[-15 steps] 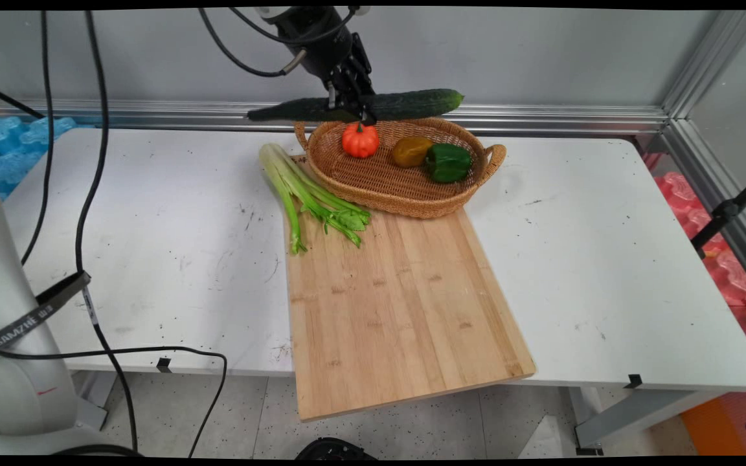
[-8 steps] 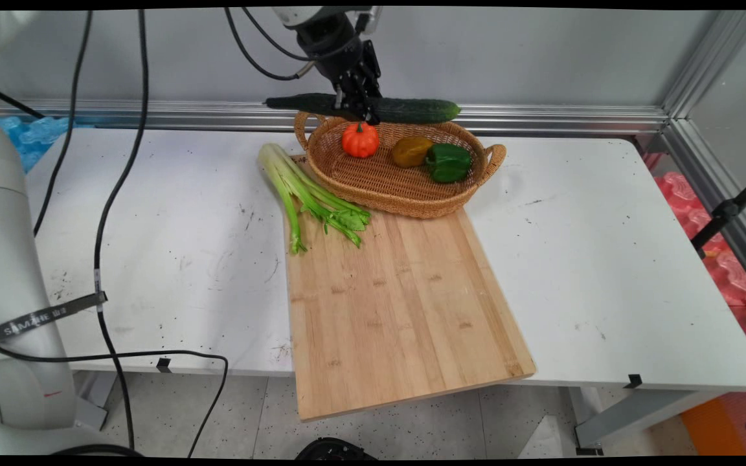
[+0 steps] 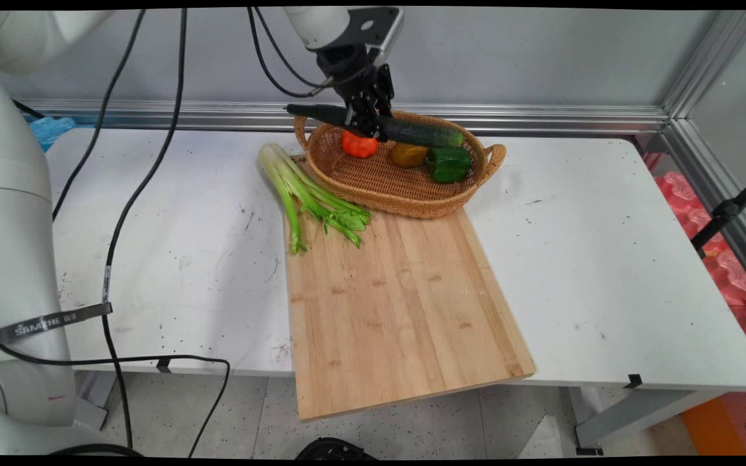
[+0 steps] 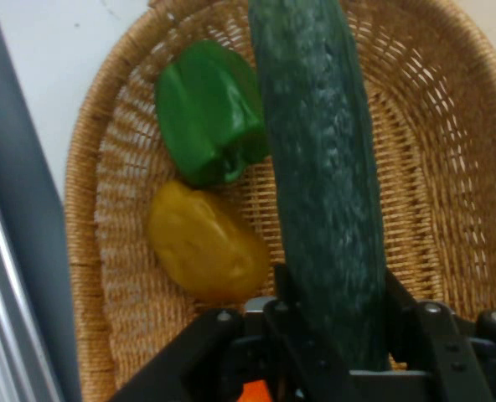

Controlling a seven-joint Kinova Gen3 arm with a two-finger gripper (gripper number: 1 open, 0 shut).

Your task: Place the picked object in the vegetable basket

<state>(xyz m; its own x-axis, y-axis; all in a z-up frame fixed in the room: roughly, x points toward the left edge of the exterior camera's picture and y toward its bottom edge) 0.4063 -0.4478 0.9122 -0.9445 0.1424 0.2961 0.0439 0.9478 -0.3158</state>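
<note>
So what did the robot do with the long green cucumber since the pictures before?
The gripper stays shut on the cucumber and has carried it down and a little to the right. Before, it hung above the basket's back rim; now it sits low over the basket, just above the small orange pumpkin. The yellow pepper, green pepper, celery and cutting board stayed put.

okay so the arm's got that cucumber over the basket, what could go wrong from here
The gripper holds the cucumber near its middle, tilted, with both long ends free, so it might pivot or slip. It hangs just above the orange pumpkin, yellow pepper and green pepper, and could bump them or land across the basket rim.
</note>
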